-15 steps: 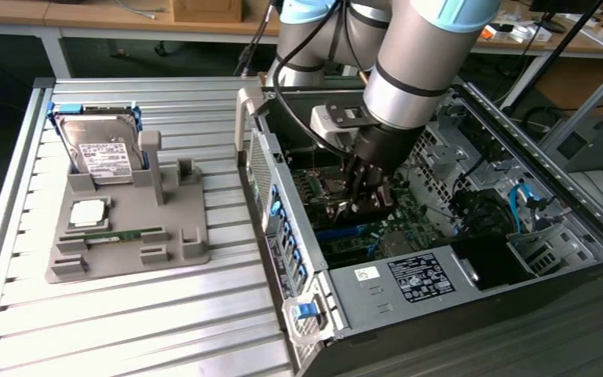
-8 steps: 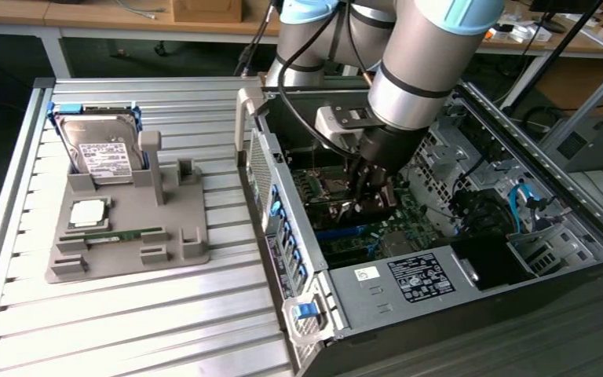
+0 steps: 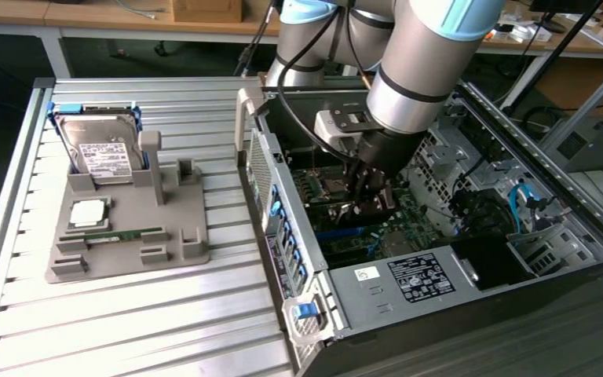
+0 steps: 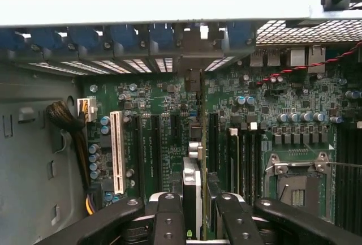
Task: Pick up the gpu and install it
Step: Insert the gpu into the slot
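Observation:
My gripper (image 3: 370, 200) is lowered inside the open computer case (image 3: 438, 283), just over the green motherboard (image 3: 370, 239). In the wrist view the gpu (image 4: 193, 185) shows edge-on as a thin dark card between the two black fingers (image 4: 168, 222), which are shut on it. The card stands upright over the black expansion slots (image 4: 212, 143), and its far end reaches toward the silvery bracket openings (image 4: 192, 50) in the case's rear wall. Whether its lower edge touches a slot I cannot tell.
A white slot (image 4: 117, 151) and a cable bundle (image 4: 65, 120) lie beside the card, and the processor socket (image 4: 297, 185) lies on its other side. At the exterior view's left, a grey fixture (image 3: 123, 236) on the slatted table holds a hard drive (image 3: 103, 153), a chip (image 3: 89, 210) and a green memory stick (image 3: 113, 233).

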